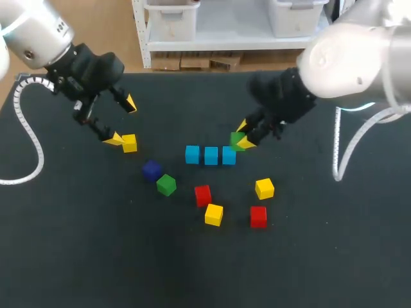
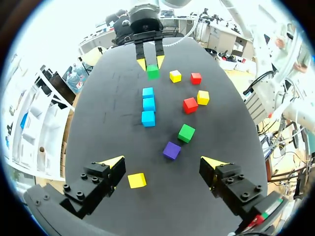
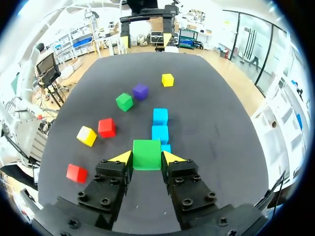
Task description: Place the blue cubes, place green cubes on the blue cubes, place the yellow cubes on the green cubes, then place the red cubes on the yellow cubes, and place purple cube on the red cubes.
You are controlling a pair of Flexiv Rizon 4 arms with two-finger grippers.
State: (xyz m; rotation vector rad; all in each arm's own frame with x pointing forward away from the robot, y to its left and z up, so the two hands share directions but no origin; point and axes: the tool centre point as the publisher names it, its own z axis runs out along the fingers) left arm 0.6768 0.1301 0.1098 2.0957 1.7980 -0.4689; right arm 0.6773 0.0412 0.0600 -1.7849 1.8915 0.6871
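Three blue cubes point(image 1: 211, 156) lie in a row at mid-table. My right gripper point(image 1: 243, 136) is shut on a green cube point(image 1: 237, 140), held just above and behind the row's right end. In the right wrist view the green cube point(image 3: 146, 154) sits between the yellow tips, partly hiding the nearest blue cube point(image 3: 166, 147). My left gripper point(image 1: 123, 120) hangs open at the left, one tip beside a yellow cube point(image 1: 130, 143). In the left wrist view that yellow cube point(image 2: 137, 180) lies near the one finger, and the purple cube point(image 2: 172, 150) lies ahead of the gripper point(image 2: 163, 163).
Loose in front of the row: a purple cube point(image 1: 151, 170), a second green cube point(image 1: 166, 185), two red cubes point(image 1: 203, 195) point(image 1: 258, 217) and two yellow cubes point(image 1: 214, 215) point(image 1: 264, 188). The black table point(image 1: 77, 256) has bare room at front.
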